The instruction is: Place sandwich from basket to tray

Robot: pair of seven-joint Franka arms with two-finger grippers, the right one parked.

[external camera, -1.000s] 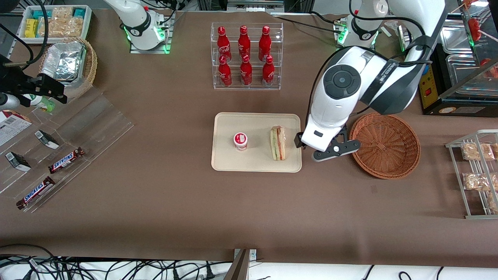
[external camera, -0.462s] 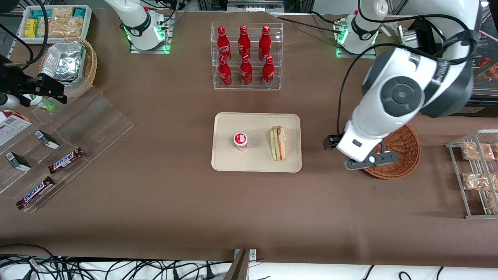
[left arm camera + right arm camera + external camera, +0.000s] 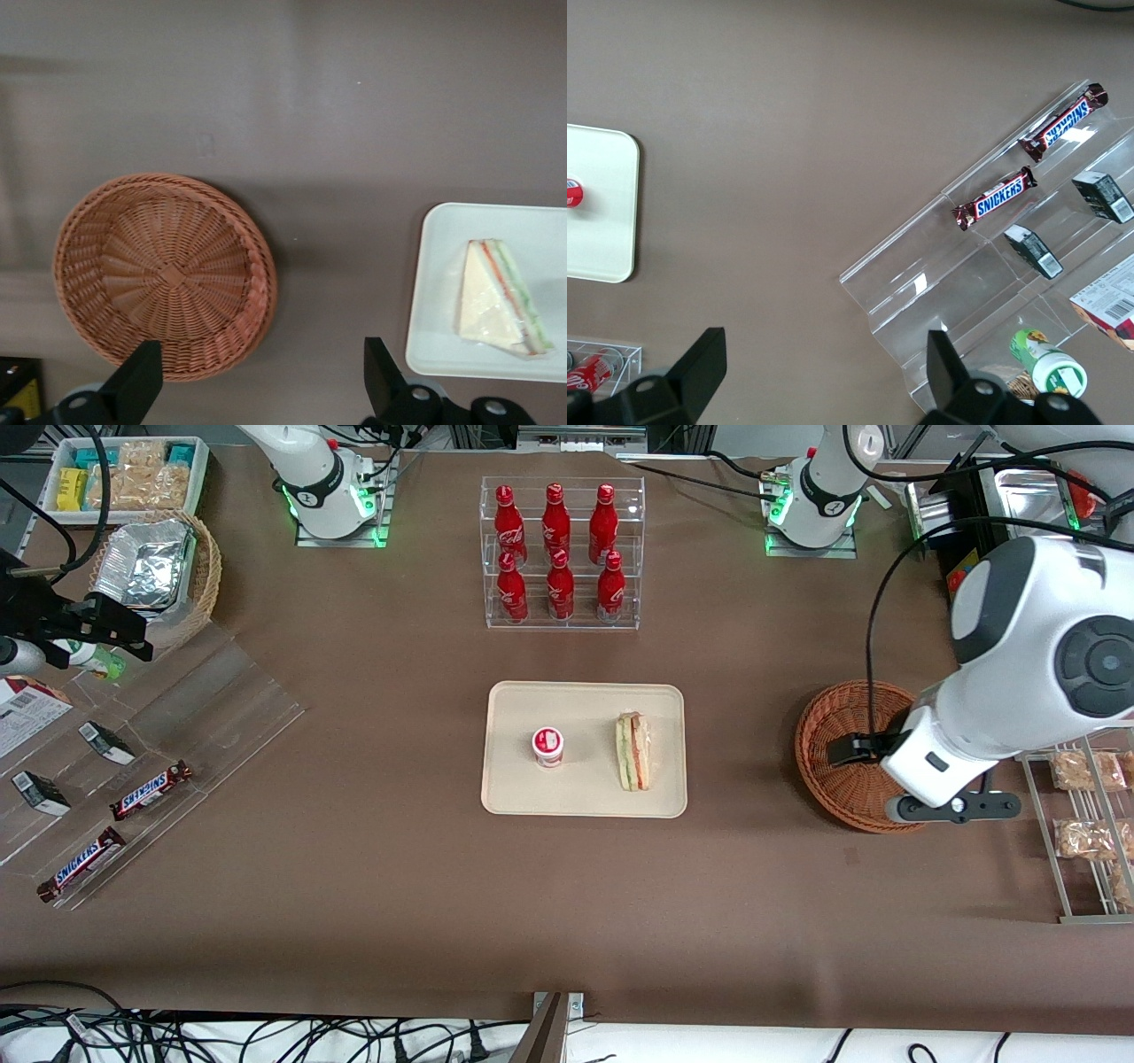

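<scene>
The sandwich (image 3: 633,751) (image 3: 500,297), a wrapped wedge with red and green layers, lies on the cream tray (image 3: 585,793) (image 3: 434,292), next to a small red-lidded cup (image 3: 548,746). The reddish-brown wicker basket (image 3: 833,726) (image 3: 164,274) sits empty, toward the working arm's end of the table. My gripper (image 3: 257,394) hangs high above the basket, and in the front view its white hand (image 3: 930,766) covers part of the basket. Its fingers (image 3: 133,390) are spread wide, so it is open and holds nothing.
A clear rack of red cola bottles (image 3: 561,553) stands farther from the front camera than the tray. A wire rack of bagged snacks (image 3: 1085,824) is beside the basket. A clear stand with Snickers bars (image 3: 151,790) and a tan basket of foil containers (image 3: 159,576) lie toward the parked arm's end.
My arm has swung away from the tray's edge, across the basket toward the working arm's end of the table. The sandwich has stayed on the tray.
</scene>
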